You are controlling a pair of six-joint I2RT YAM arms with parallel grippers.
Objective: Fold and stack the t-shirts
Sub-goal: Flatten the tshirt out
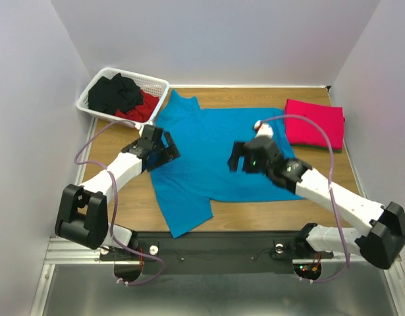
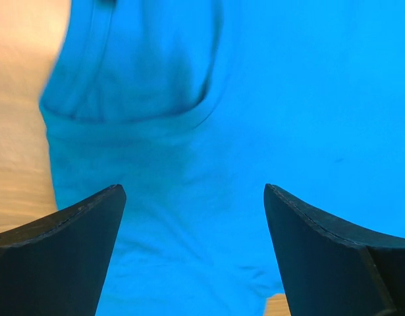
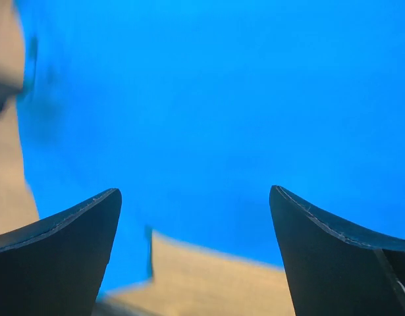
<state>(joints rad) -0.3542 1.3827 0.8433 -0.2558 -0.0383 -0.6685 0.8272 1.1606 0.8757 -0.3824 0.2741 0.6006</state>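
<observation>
Basket: white plastic lattice, beyond and left of the left jaws, well apart from the right jaws
Black cloth: heaped inside the basket
Red cloth: in the basket, on the side nearer the left jaws
Table: pale wood, bare left of the left jaws
Rail: metal, behind both jaws

Arm links: white shells on left arm and right arm, above the black mounting rail.
Joint housings: bulky, black, one over each rail end.
Cables: pale lilac loops running up from the rail.
Fingers: dark tapering wedges on left gripper and right gripper.
Lights: green and red dots at the rail's right end.
</observation>
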